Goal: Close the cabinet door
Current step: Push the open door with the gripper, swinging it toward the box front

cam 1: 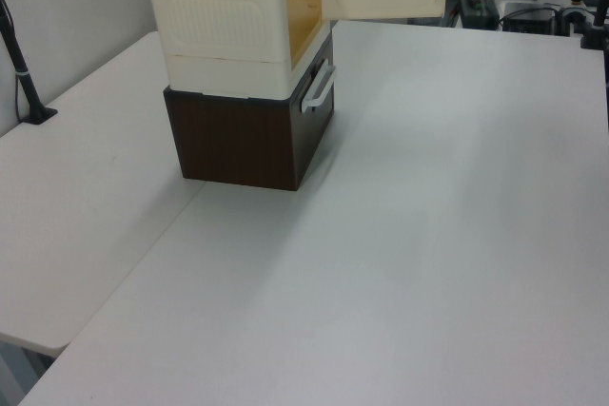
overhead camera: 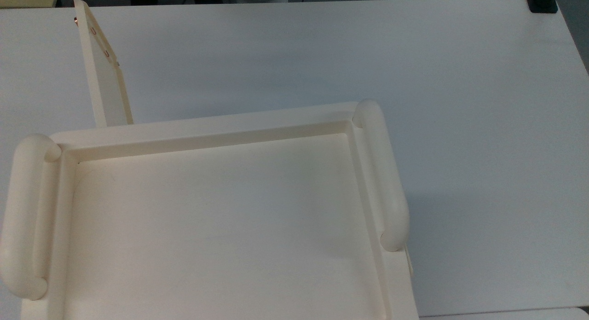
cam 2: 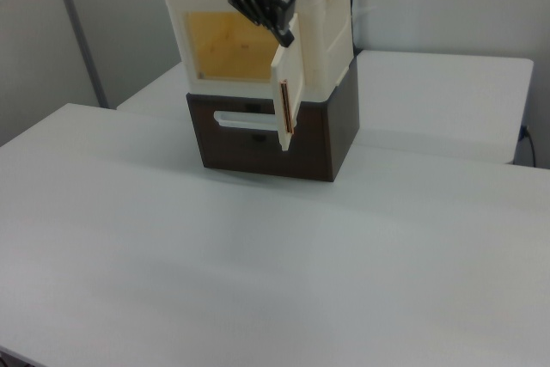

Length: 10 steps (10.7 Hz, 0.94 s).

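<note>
White tables carry a dark brown box with the cabinet stacked on top. Its door stands swung wide open, edge-on in the right view, leaving the amber interior exposed. At the door's upper edge in the right view sits the black gripper; its fingers are closed.
</note>
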### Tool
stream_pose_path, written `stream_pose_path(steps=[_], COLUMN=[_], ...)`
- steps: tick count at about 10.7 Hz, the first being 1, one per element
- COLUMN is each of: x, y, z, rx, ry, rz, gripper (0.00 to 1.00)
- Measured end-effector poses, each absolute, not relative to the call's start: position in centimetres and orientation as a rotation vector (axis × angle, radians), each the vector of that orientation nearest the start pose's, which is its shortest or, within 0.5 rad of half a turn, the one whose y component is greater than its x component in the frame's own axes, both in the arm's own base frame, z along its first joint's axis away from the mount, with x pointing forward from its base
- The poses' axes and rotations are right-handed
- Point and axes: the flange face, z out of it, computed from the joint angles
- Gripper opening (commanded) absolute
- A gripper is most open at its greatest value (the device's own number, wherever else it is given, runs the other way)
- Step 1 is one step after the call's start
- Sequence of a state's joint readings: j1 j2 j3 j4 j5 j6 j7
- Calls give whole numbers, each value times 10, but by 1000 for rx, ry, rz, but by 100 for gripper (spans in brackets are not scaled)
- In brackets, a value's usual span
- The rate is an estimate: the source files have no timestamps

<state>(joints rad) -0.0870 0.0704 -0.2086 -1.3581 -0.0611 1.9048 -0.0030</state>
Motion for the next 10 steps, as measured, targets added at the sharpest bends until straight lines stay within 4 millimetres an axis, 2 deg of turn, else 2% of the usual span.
stream_pose_path(steps=[3,6,8,10], x=[581,589,595,604], y=[-189,-188,-171,-141], z=[709,698,693,690], rx=[-3189,-3197,-3166,-3108], ry=[457,443,402,337], rz=[-724,-694,-683,-676], gripper=[0,0,0,0])
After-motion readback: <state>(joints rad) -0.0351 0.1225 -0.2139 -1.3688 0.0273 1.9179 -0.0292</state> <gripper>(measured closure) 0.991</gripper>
